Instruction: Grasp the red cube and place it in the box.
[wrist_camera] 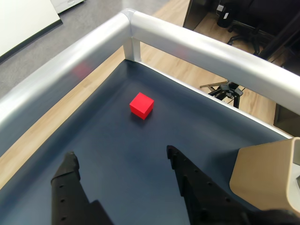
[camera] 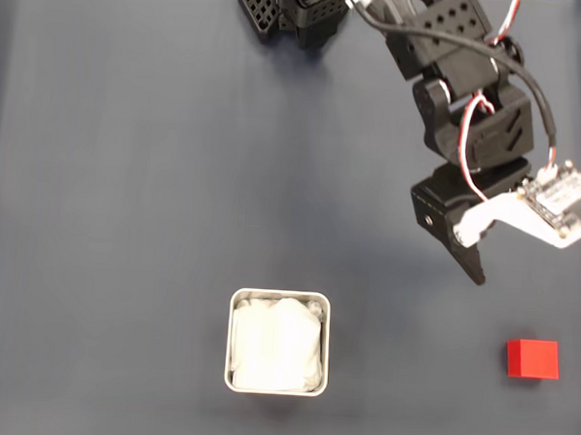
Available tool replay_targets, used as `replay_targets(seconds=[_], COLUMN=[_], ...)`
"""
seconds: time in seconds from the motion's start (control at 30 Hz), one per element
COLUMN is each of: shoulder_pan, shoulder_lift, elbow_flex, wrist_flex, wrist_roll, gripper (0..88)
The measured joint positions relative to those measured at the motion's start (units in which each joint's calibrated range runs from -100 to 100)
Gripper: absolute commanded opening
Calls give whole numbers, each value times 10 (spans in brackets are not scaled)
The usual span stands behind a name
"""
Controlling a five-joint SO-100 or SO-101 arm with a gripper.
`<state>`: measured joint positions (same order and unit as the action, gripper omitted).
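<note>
Fingers (wrist_camera: 65, 178) of the gripper (wrist_camera: 122, 161) stood spread at the near edge of the wrist view, one dark prong to the left and one to the right, with bare mat between them and nothing held. That wide stance looked like readiness for a grasp: the gap seemed ample for the cube's width, and the claw pointed roughly toward it while hanging short of it. The tan box (wrist_camera: 267, 173) on the mat sat at the lower right of that view.

Beyond the fingertips the red cube (wrist_camera: 141, 105) rested flat on the dark blue mat (wrist_camera: 108, 136), well apart from the claw and turned slightly against its line. Open mat lay all round the cube, so an approach from above or the near side appeared unobstructed. Farther back the mat ended near a silver rail (wrist_camera: 197, 44) that bent at a corner post; the cube sat near that corner, leaving less room on its far side.

In the fixed view the arm (camera: 471, 120) reached in from the top, the cube (camera: 533, 359) lay near the right edge, and the box (camera: 280, 300) sat well to its left, white lining showing, with clear mat between for a carry
</note>
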<state>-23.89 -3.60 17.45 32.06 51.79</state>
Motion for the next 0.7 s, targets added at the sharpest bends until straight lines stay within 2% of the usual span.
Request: replay_targets(seconds=[0.7], shoulder_pan=[-1], shoulder_lift=[189], elbow_flex=[-143], wrist_flex=[-44], wrist_roll=[-6], gripper=[433])
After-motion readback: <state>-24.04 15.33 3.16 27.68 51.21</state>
